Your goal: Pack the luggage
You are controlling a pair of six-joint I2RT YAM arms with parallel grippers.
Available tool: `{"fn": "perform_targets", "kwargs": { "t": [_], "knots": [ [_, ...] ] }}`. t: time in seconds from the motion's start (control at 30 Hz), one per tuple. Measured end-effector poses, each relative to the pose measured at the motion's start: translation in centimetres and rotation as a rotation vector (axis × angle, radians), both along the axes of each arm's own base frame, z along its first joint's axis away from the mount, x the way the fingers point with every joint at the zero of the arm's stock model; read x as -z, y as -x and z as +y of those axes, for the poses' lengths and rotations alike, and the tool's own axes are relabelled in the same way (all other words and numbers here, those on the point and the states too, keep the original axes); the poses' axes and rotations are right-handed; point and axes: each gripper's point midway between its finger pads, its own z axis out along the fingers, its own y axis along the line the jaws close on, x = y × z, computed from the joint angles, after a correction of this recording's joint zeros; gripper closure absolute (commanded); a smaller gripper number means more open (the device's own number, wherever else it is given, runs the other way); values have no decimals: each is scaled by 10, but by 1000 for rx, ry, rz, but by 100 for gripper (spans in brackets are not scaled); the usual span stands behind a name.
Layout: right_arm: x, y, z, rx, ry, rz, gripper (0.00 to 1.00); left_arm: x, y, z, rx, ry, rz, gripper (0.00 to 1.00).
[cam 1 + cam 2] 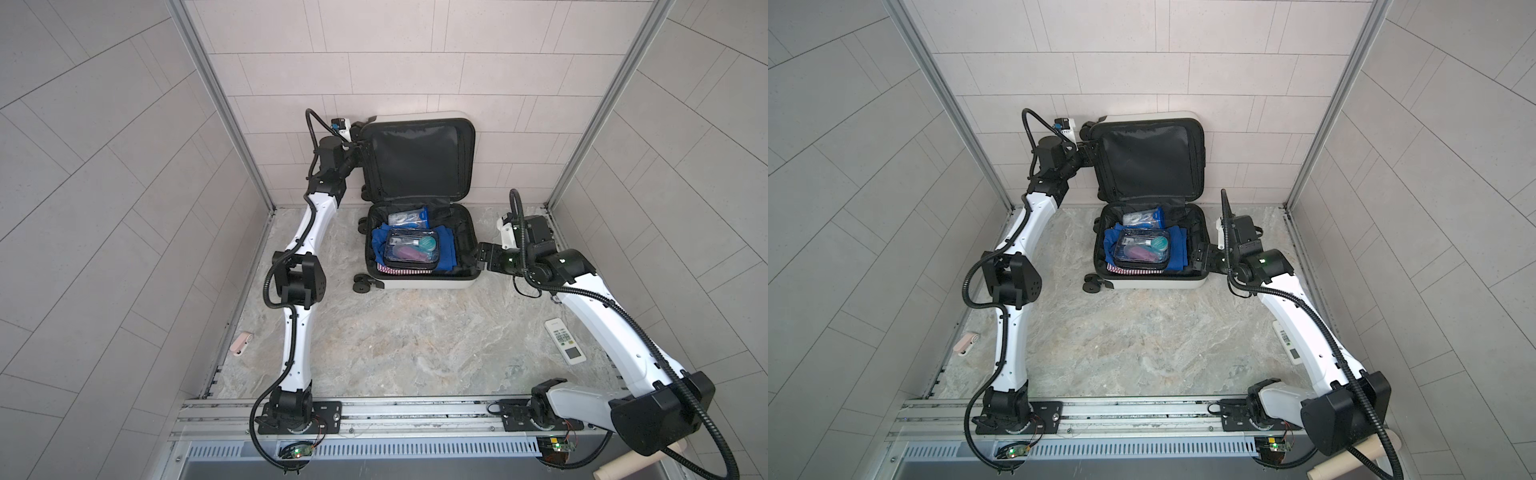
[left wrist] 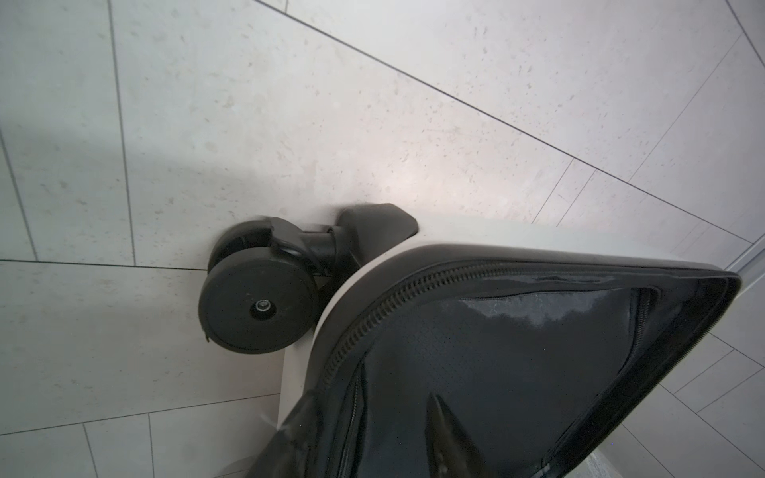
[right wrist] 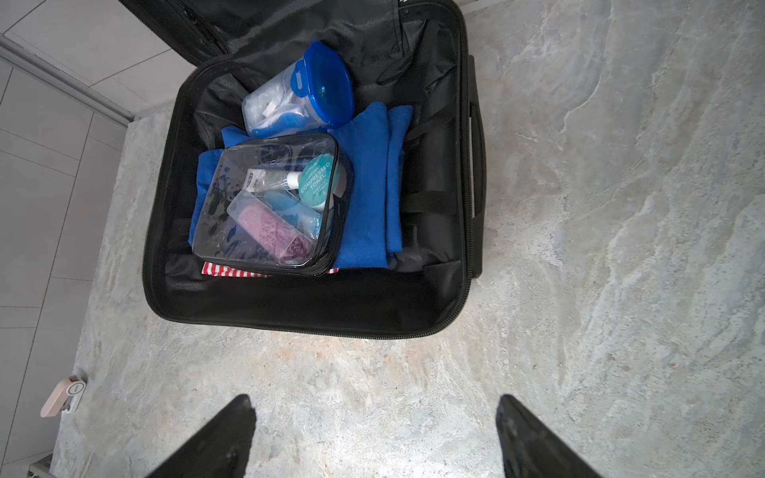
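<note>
While the luggage [image 1: 417, 183] sat open at upper centre of the table [image 1: 415, 340], lid [image 1: 1148, 162] leaning on the back wall [image 1: 415, 75], the left end effector [image 1: 355, 146] straddled the lid's upper-left edge, likely to swing it shut; couldn't tell if clamped. Right end effector [image 3: 373, 398] hung wide and empty by the luggage's right rim, probably to brace it.

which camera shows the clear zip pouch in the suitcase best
The right wrist view: the clear pouch is close and unobstructed, with items inside and a "compressed towel" label readable. In both top views it is small, lying on blue cloth in the luggage. The left wrist view shows only the lid and a wheel.
</note>
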Motion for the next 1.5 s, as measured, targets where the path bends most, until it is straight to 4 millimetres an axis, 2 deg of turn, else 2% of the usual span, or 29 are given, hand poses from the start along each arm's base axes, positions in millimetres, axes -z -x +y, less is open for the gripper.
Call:
{"fn": "perform_targets", "kwargs": {
  "t": [0.3, 0.5, 0.7, 0.83, 1.0, 1.13, 1.17, 1.2, 1.27, 1.3, 1.37, 1.47, 1.5],
  "knots": [
    [6, 0, 0, 7, -4, 10, 7, 1, -4, 5, -32, 7, 0, 100],
    [10, -3, 1, 14, -7, 20, 7, 1, -1, -1, -13, 7, 1, 100],
    [24, -8, 2, 23, -2, 62, 7, 7, 20, -18, 29, 6, 25, 100],
    [30, -10, 0, 38, -6, 75, 8, -6, 40, -25, 48, 10, 8, 100],
    [45, -9, -10, 69, -7, 104, 8, -38, 65, -35, 69, 18, -52, 99],
    [53, -7, -17, 86, -12, 124, 7, -58, 76, -33, 53, 11, -93, 73],
    [52, -6, -18, 89, -15, 124, 7, -61, 77, -31, 45, 10, -98, 63],
    [51, -5, -19, 89, -18, 122, 7, -60, 78, -30, 42, -2, -100, 58],
    [44, -4, -20, 91, -24, 102, 6, -58, 76, -25, 31, -20, -99, 56],
    [41, -3, -20, 91, -27, 92, 6, -53, 75, -23, 29, -37, -99, 53],
    [30, -3, -21, 94, -29, 63, 6, -42, 73, -21, 26, -69, -107, 40],
    [13, -10, -26, 120, -16, 12, 4, -11, 70, -17, 14, -121, -80, 29],
    [8, -13, -28, 128, -12, -7, 4, 1, 69, -15, 13, -147, -69, 20]
  ]
}}
